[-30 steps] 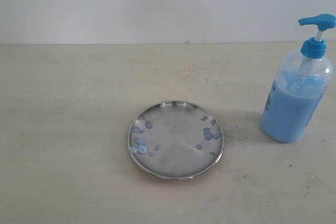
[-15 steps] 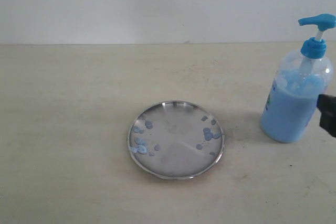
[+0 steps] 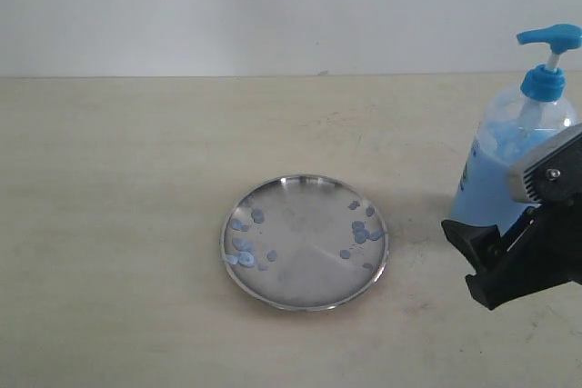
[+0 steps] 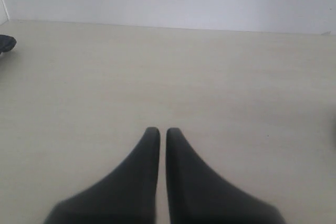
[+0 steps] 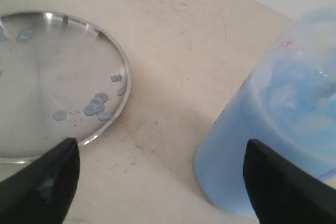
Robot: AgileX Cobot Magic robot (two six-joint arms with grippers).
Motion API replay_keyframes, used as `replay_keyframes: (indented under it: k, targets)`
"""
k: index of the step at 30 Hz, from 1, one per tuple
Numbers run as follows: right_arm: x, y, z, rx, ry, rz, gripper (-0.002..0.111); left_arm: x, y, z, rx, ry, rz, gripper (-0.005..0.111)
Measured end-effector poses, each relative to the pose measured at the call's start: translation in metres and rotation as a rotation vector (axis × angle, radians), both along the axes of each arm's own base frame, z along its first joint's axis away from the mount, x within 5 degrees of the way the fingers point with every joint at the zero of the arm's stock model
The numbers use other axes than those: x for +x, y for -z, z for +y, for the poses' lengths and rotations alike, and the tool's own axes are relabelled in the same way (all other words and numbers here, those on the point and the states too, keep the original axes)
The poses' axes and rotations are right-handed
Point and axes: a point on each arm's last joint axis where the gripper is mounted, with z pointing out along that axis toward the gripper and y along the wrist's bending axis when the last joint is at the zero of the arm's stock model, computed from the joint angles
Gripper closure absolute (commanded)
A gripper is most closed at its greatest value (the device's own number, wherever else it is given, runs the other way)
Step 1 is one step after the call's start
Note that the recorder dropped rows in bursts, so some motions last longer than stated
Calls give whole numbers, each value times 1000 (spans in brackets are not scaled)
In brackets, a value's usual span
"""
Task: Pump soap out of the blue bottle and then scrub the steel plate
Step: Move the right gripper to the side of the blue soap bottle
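The steel plate (image 3: 305,242) lies flat mid-table, speckled with small blue-grey soap blobs (image 3: 362,230); it also shows in the right wrist view (image 5: 58,82). The blue bottle (image 3: 514,165) stands upright at the far right, its bright blue pump head (image 3: 548,38) up, light blue soap inside. My right gripper (image 3: 473,261) is open, low in front of the bottle's base, to the right of the plate; in the right wrist view (image 5: 160,153) the bottle (image 5: 273,129) sits just ahead, toward one finger. My left gripper (image 4: 158,131) is shut over bare table, with nothing held.
The beige table (image 3: 136,179) runs back to a white wall (image 3: 273,6). A small dark object (image 4: 6,43) sits at the edge of the left wrist view. No sponge or brush is visible.
My right gripper has come in from the right edge of the exterior view and now stands in front of the bottle's lower part. The plate and bottle have not moved.
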Motion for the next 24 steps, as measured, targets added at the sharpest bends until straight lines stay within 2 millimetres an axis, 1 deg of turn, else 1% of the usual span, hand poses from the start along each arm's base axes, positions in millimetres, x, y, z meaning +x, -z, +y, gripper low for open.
replay_keyframes:
  k: [4, 5, 6, 8, 9, 13, 16, 19, 21, 24]
  targets:
    - [1, -2, 1, 48, 19, -10, 37, 0, 0, 0, 0, 0, 0, 102]
    - [1, -3, 1, 60, 24, -18, 32, 0, 0, 0, 0, 0, 0, 102]
    - [2, -3, 1, 67, 29, -25, 25, 0, 0, 0, 0, 0, 0, 102]
    - [2, -3, 0, 86, 49, -15, 6, 0, 0, 0, 0, 0, 0, 102]
    - [1, -2, 0, 90, 56, -8, 3, 0, 0, 0, 0, 0, 0, 102]
    - [0, 1, -1, 98, 72, 33, 3, 0, 0, 0, 0, 0, 0, 102]
    - [0, 1, -1, 174, 118, 57, 3, 0, 0, 0, 0, 0, 0, 102]
    - [1, -1, -1, 210, 130, 35, 3, 0, 0, 0, 0, 0, 0, 102]
    - [2, -3, -1, 208, 124, 18, 3, 0, 0, 0, 0, 0, 0, 102]
    - [3, 0, -3, 161, 128, 17, 3, 0, 0, 0, 0, 0, 0, 102]
